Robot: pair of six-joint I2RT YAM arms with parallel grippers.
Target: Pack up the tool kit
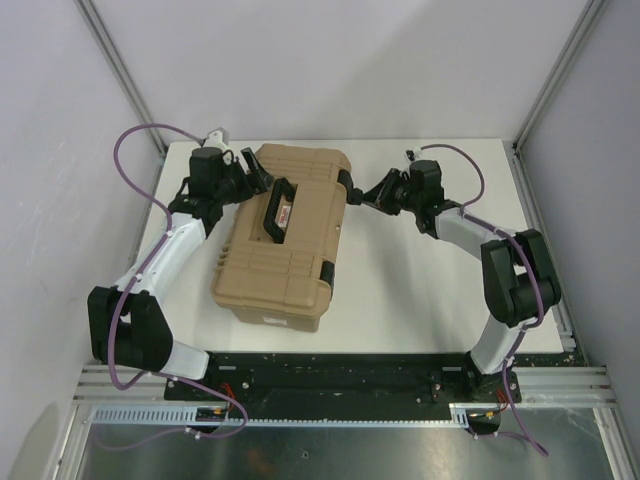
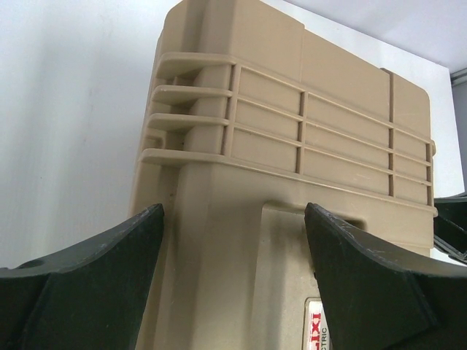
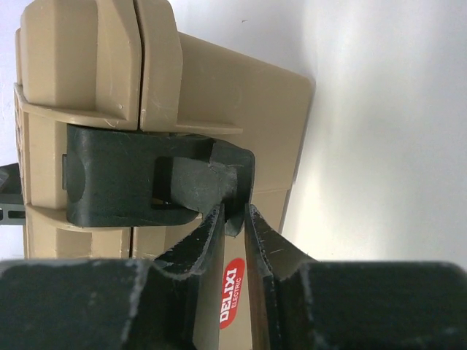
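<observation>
The tool kit [image 1: 290,250] is a large tan ribbed case lying shut on the white table, its black handle [image 1: 275,212] on top. My left gripper [image 1: 255,180] hovers at its far left end, open. In the left wrist view the wide-set fingers [image 2: 109,277] frame the tan lid [image 2: 314,124], and nothing is between them. My right gripper [image 1: 352,192] is at the case's far right side. In the right wrist view it [image 3: 235,211] is shut on the lower tab of a black latch [image 3: 131,179], just above a red label [image 3: 231,292].
A second black latch [image 1: 326,272] sits nearer the front on the same side. The white table [image 1: 430,290] ends at a black base rail [image 1: 340,365] in front. Grey walls and aluminium posts [image 1: 120,70] close in the back and sides.
</observation>
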